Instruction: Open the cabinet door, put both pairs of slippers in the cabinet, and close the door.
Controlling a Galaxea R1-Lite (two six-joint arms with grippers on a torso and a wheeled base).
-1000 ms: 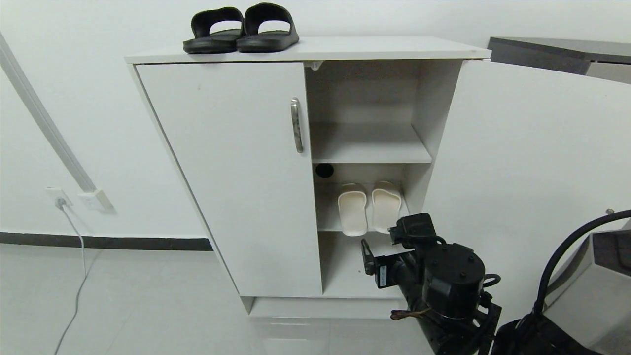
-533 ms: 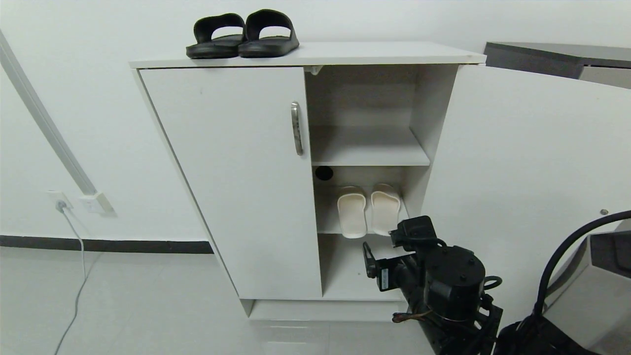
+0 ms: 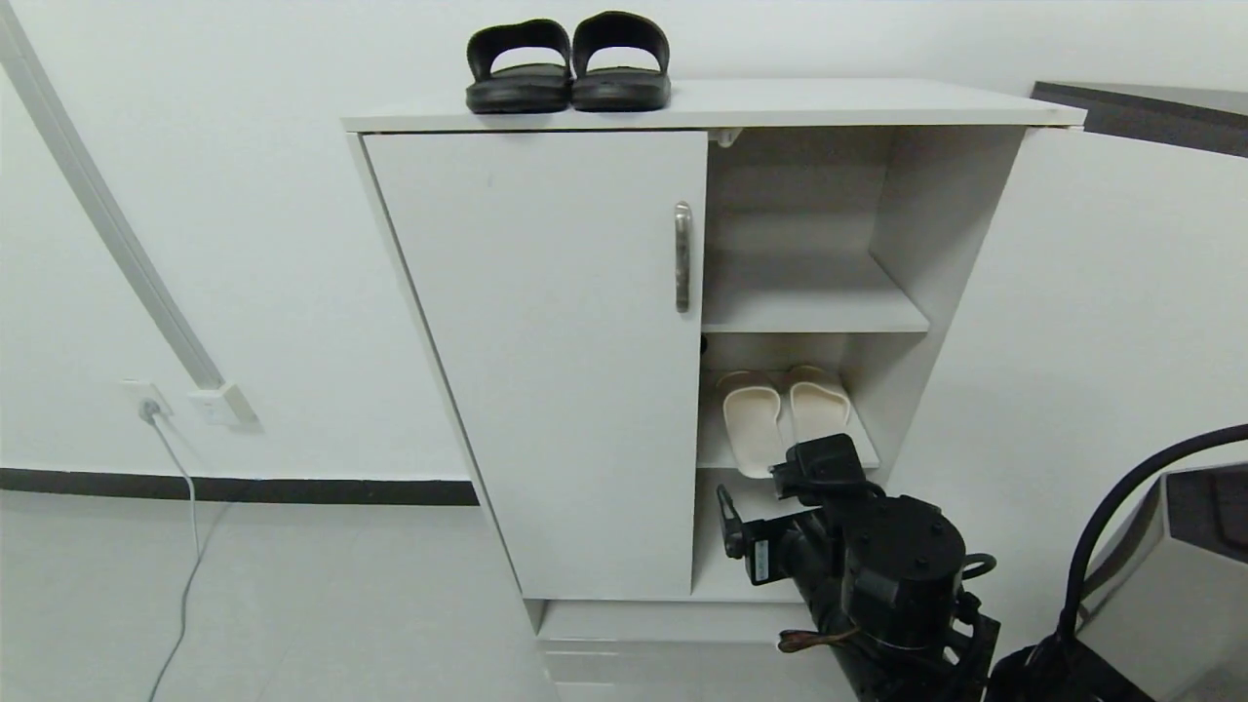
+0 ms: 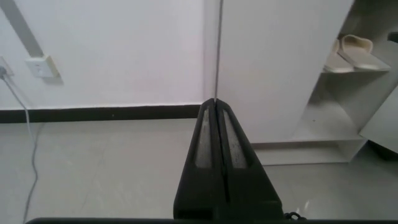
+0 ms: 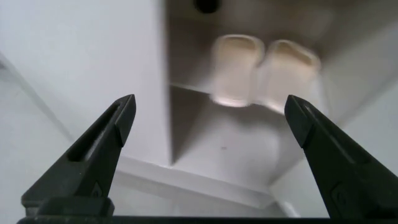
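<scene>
The white wooden cabinet (image 3: pixel 877 102) had its right door (image 3: pixel 1102 341) open, and the cream foam slippers (image 3: pixel 780 414) lay on its middle shelf (image 3: pixel 858 453). The black rubber slippers (image 3: pixel 568 68) on the top were not yet stored, nor the door closed. The right gripper (image 5: pixel 210 106) was wide and empty before the shelves; the left gripper (image 4: pixel 216 106) was pressed together, empty. The open door, close by the right arm, might hinder it.

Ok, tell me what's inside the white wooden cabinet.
Through the open right side of the white wooden cabinet, a pair of cream rubber slippers lies on the lower shelf. The closed left door hides whatever is in that half.
</scene>
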